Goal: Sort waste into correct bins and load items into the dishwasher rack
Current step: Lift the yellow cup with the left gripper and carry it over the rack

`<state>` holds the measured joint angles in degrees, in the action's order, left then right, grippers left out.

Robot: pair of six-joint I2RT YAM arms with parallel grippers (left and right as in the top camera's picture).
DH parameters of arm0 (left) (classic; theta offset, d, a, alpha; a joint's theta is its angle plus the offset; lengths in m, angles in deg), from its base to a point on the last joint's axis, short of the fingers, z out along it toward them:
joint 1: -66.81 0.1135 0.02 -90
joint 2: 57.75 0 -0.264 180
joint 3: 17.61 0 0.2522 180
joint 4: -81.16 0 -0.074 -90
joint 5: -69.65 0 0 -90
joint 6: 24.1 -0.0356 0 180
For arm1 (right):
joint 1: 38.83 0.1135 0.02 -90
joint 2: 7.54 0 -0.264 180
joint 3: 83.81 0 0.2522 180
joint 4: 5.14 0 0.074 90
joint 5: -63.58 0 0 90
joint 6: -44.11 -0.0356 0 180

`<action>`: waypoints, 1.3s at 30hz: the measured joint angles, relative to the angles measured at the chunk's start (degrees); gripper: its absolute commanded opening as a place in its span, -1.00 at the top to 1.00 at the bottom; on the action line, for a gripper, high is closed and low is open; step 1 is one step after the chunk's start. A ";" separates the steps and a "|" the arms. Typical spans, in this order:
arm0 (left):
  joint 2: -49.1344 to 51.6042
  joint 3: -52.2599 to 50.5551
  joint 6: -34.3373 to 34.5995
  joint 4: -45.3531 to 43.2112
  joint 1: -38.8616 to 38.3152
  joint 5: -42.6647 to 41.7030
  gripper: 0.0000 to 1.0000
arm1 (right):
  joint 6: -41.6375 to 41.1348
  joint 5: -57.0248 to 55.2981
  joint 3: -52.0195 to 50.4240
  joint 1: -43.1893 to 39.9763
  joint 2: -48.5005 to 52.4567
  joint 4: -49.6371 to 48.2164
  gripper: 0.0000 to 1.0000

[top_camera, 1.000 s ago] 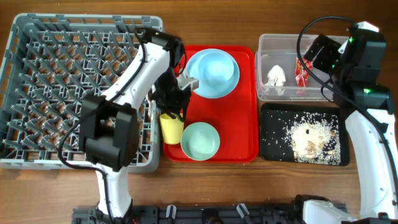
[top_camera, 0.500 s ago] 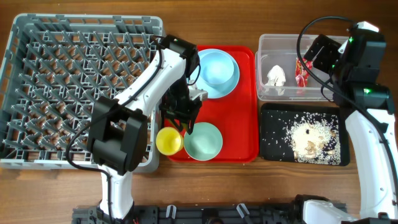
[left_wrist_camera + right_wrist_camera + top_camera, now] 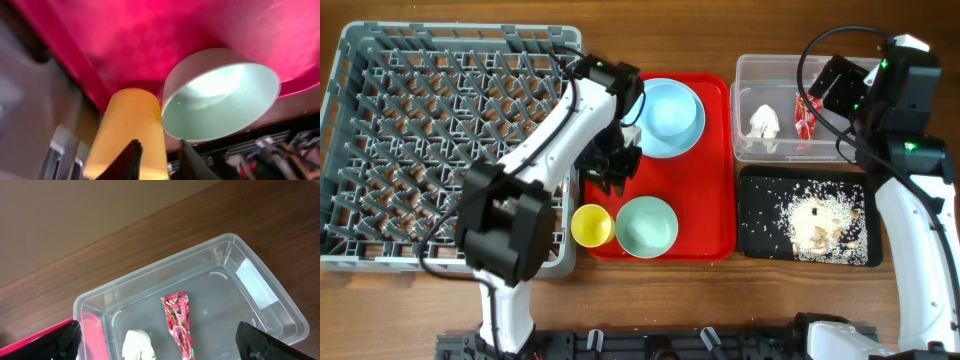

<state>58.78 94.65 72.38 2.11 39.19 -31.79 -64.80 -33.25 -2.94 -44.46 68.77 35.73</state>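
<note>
Now the left gripper (image 3: 161, 159), cropped at bottom edge, sits slightly apart, empty, by the blurred yellow cup (image 3: 131, 132); right gripper (image 3: 161, 341) spreads wide, only tips showing in bottom corners.

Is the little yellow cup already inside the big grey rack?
No, the yellow cup stands on the red tray beside the pale green bowl, outside the grey rack.

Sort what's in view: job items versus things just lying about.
Job: grey plastic peg rack, light blue bowl, pale green bowl, small yellow cup, clear plastic tub, crumpled white napkin, red snack wrapper, glossy black tray, rice scraps.
Lying about: flat red serving tray.
</note>
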 measured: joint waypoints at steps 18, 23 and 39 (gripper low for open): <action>-7.17 -7.82 24.72 0.59 -13.90 20.44 0.32 | 0.00 0.00 0.00 0.00 0.00 -0.07 -0.99; -7.26 -12.74 21.00 -5.60 -11.32 14.51 0.37 | 0.00 0.00 0.00 0.00 0.00 0.02 -0.99; -11.61 -19.50 14.93 -9.20 -2.36 3.85 0.92 | 0.00 0.00 0.00 0.00 0.00 0.02 -1.00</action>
<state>47.17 75.15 87.30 -7.09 36.83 -27.94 -64.80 -33.25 -2.94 -44.46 68.77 35.76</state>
